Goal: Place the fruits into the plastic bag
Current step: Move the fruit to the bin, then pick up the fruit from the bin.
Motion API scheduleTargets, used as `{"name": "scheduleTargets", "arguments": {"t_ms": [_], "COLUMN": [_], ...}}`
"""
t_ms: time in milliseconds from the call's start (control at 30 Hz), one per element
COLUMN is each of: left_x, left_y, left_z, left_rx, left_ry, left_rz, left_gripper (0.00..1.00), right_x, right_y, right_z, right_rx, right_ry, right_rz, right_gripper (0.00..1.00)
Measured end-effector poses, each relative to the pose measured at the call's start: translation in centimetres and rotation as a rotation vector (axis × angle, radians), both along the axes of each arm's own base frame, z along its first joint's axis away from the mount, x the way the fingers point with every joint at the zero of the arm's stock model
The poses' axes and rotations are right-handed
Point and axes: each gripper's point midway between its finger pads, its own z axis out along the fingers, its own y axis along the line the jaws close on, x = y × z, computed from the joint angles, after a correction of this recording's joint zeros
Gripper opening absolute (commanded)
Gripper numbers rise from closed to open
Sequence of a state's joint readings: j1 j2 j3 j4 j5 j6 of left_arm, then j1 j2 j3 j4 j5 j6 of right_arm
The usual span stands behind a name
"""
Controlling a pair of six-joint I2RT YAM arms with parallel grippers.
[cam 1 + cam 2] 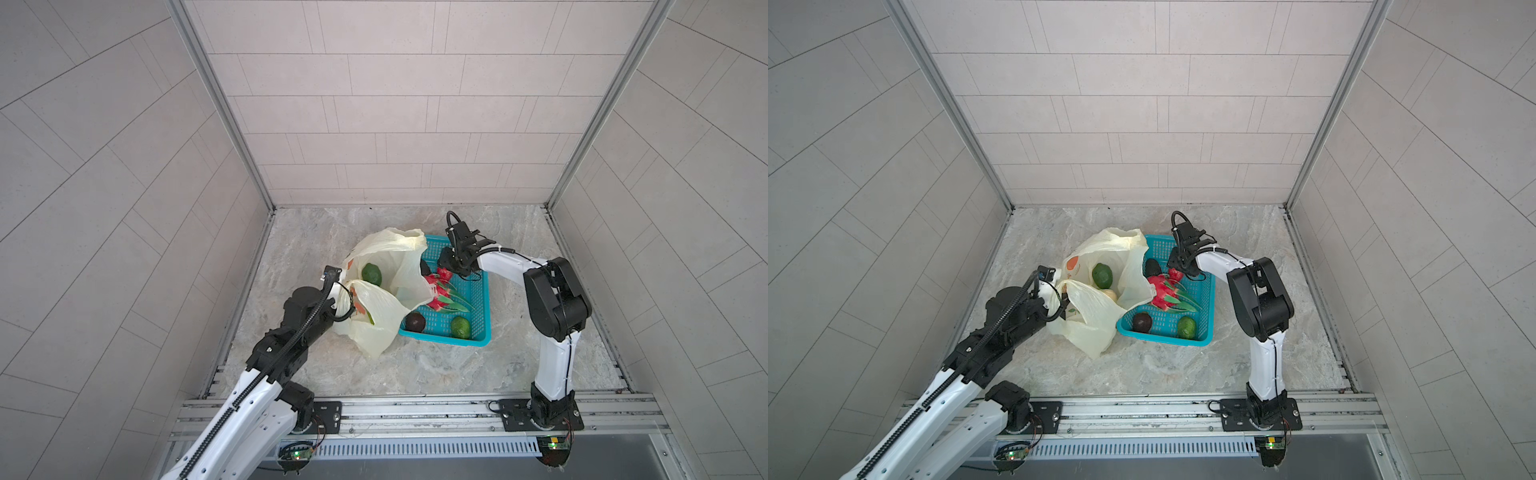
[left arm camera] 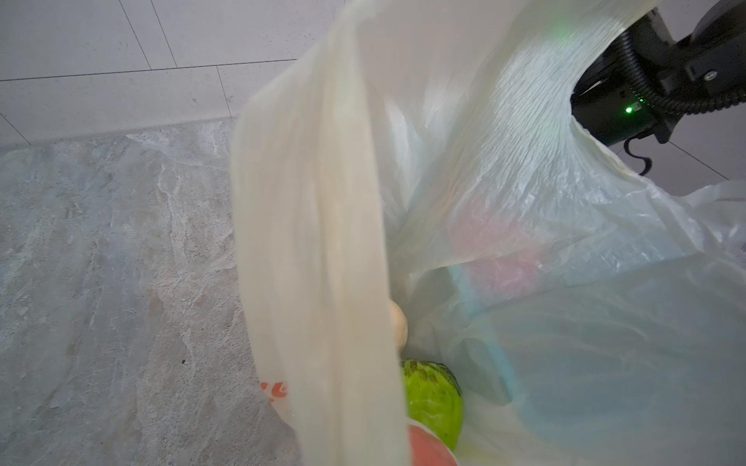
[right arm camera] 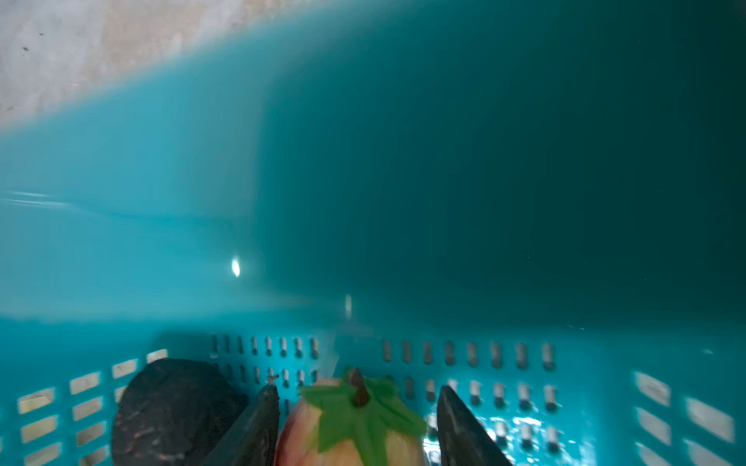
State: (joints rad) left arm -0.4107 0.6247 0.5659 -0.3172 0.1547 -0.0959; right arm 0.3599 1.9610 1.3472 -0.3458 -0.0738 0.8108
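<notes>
Basket [image 3: 484,355]: right gripper [image 3: 357,403] down inside, jaws astride red fruit [image 3: 347,444], one finger [image 3: 258,427] touching it, grip unclear | bag [image 1: 374,332]: against basket, mouth open, green fruit [image 1: 371,274] inside, handle clamped in left gripper [image 1: 1063,298].

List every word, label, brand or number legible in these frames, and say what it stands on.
No legible text anywhere.
Orange marks on the plastic bag: half hidden by a fold, unreadable.
Teal basket: no label shown.
</notes>
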Motion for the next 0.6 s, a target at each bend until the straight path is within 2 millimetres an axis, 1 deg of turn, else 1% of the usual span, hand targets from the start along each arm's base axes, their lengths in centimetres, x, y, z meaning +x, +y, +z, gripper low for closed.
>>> {"name": "scheduleTargets", "arguments": {"t_ms": [200, 333, 600], "left_x": [0.0, 0.0, 0.1], "left_y": [0.0, 0.0, -0.1], "left_z": [0.0, 0.0, 0.0], "left_rx": [-0.002, -0.002, -0.003], "left_ry": [-0.004, -0.003, -0.005], "left_rz": [0.000, 0.000, -0.002], "left_gripper": [0.00, 0.00, 0.00], "right_x": [-0.2, -0.3, -1.2], "right_y": [-0.6, -0.7, -0.8], "right_z": [-0.1, -0.1, -0.2], "right_rx": [-0.021, -0.023, -0.022], "right_ry": [0.003, 0.007, 0.017], "right_rz": [-0.022, -0.028, -0.024], "right_gripper": [0.60, 0.63, 0.67]}}
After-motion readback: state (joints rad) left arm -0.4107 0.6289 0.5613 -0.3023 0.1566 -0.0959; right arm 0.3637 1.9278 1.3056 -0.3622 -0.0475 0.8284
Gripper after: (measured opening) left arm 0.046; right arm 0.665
